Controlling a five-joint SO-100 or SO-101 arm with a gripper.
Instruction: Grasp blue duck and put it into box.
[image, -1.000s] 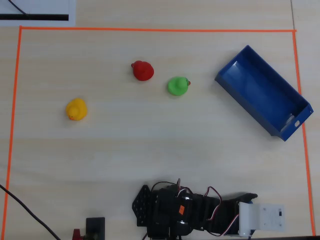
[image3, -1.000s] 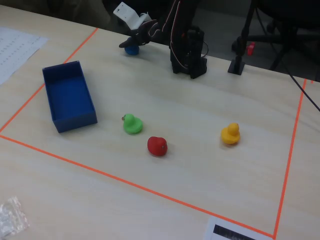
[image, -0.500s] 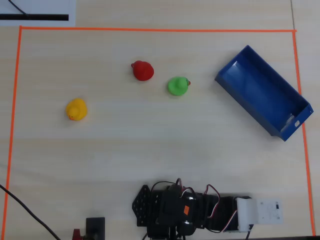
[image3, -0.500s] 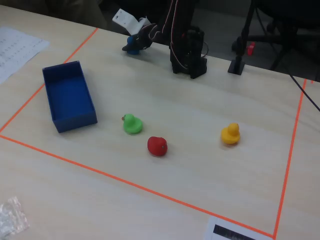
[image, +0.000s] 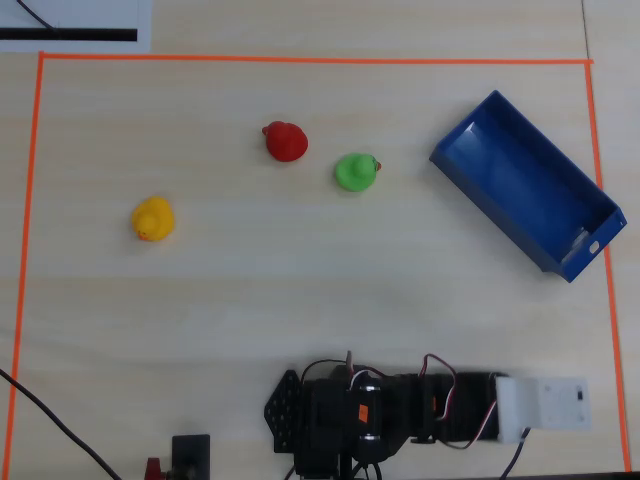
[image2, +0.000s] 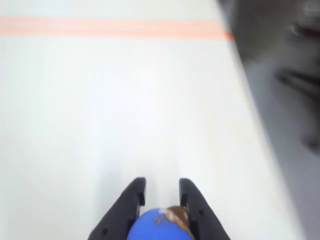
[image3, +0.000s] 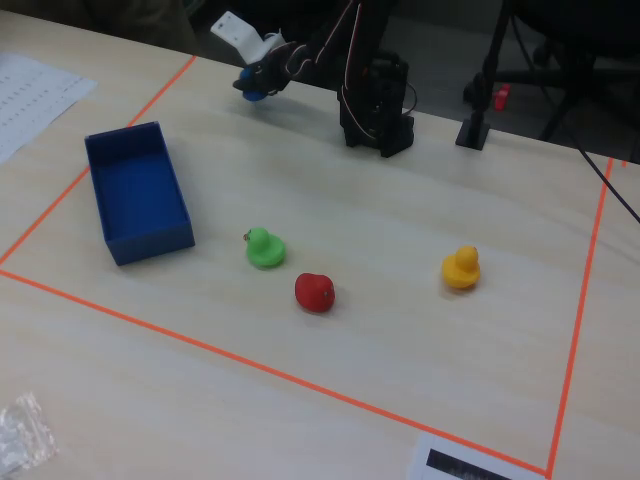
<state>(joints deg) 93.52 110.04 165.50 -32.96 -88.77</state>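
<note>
Four ducks total: blue, green, red, yellow, plus one box.
Blue duck: the blue duck sits pinched between the two black fingers of the tool in the wrist view, so the tool is clamped on it. Its orange-brown beak shows near the top of the round body, pointing roughly toward the fingertips, a bit to the right in that view. It's too round for me to call a long axis.
Where it is: in the fixed view the blue duck is up off the tabletop at the end of the arm, well apart from the box, near the far orange tape line. The overhead view hides it under the arm and the white wrist block.
Box: the box is a long blue tray with low walls, lying diagonally in the overhead view, its long axis running from upper left to lower right, right by the tape.
Other ducks: green duck and red duck sit near each other; the yellow duck is well off to the left.
Surface: pale wood-grain tabletop with an orange tape rectangle marking the work area.
Room: printed paper sheet at one edge, crinkly clear plastic at a corner, dark chair legs behind.
Materials: ducks look smooth and glossy, arm is black plastic with loose wires.
</note>
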